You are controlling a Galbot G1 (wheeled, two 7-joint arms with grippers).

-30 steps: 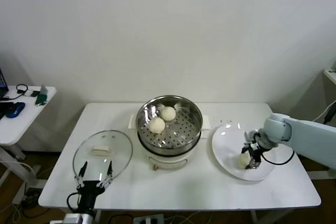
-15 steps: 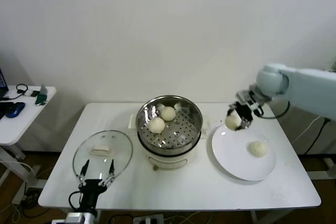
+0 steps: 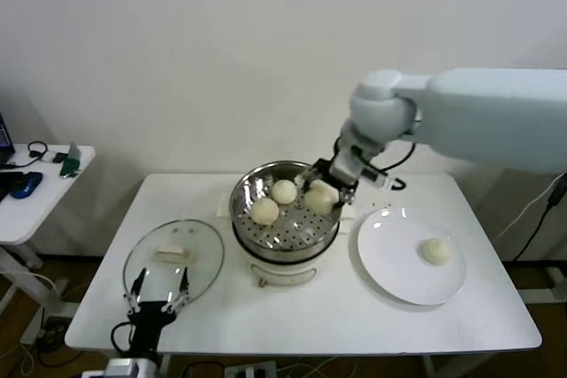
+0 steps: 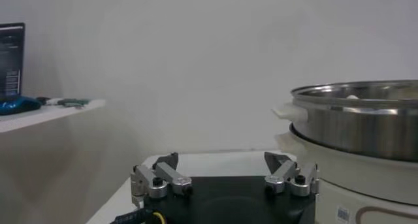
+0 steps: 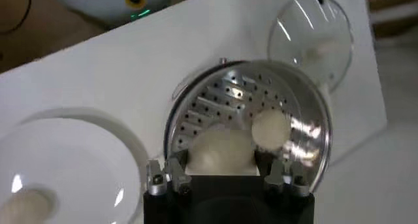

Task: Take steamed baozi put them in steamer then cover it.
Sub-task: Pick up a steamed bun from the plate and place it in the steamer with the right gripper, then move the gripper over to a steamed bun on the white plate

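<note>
My right end effector [image 3: 324,194], holding a baozi [image 3: 321,197], has moved from the plate [image 3: 399,273] to above the steamer [image 3: 285,219]; one remains.

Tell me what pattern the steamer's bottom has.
Rows of small round holes across the shiny metal bottom of the steamer, clearest in the right wrist view.

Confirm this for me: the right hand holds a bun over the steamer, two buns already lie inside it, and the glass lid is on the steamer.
Not quite: the glass lid is not on the steamer. The head view shows it lying flat on the table to the steamer's left, near the open left hand. The rest holds: the right hand holds a bun over the steamer, and two buns lie inside.
</note>
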